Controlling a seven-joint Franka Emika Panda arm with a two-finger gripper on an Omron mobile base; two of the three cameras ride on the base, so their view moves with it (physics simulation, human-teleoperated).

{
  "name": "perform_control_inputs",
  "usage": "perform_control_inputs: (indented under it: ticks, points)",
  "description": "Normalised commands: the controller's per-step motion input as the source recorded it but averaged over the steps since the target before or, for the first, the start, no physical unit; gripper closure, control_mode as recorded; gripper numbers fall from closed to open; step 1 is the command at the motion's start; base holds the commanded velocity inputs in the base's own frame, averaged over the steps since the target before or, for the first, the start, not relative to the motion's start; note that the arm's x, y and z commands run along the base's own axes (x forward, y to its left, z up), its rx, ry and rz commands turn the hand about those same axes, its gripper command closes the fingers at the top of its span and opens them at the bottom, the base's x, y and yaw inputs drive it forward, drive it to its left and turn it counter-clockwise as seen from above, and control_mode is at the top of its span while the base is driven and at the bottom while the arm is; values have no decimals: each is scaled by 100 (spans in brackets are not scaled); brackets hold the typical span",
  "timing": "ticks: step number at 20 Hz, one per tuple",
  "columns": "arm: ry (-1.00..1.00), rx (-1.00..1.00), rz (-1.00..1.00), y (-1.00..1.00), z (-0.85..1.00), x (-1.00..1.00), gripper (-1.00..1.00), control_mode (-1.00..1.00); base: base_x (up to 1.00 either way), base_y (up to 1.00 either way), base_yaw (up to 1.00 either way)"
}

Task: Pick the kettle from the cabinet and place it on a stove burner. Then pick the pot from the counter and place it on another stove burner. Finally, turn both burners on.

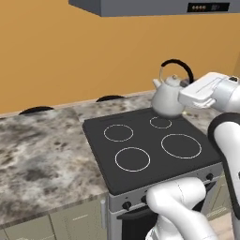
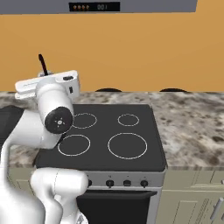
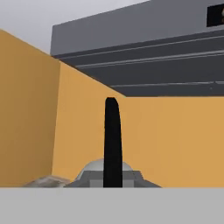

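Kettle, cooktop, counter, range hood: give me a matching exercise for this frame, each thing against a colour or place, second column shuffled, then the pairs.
Things:
1. kettle
2. cooktop
3. counter
4. range hood

Descriptions:
A. flat black glass with four white rings
B. grey, high on the orange wall, small display on its front
C. silver-grey with an arched black handle, at the back right corner of the stove next to the robot's hand
D. mottled grey, brown and white stone on both sides of the stove

Pairs: 1-C, 2-A, 3-D, 4-B
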Motion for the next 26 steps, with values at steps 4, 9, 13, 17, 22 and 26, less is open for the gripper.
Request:
perform_control_inputs:
  ticks: [4, 9, 13, 17, 22, 26]
  points:
    - [0, 0, 23, 0, -13, 27, 100, -100, 0, 0, 0]
    - [0, 0, 23, 0, -19, 28, 100, -100, 0, 0, 0]
    - [0, 0, 22, 0, -34, 28, 100, -100, 0, 0, 0]
    - [3, -4, 14, 0, -32, 22, 100, -100, 0, 0, 0]
    - [0, -3, 14, 0, -28, 26, 100, -100, 0, 0, 0]
    - [0, -2, 12, 1, -26, 32, 100, -100, 0, 0, 0]
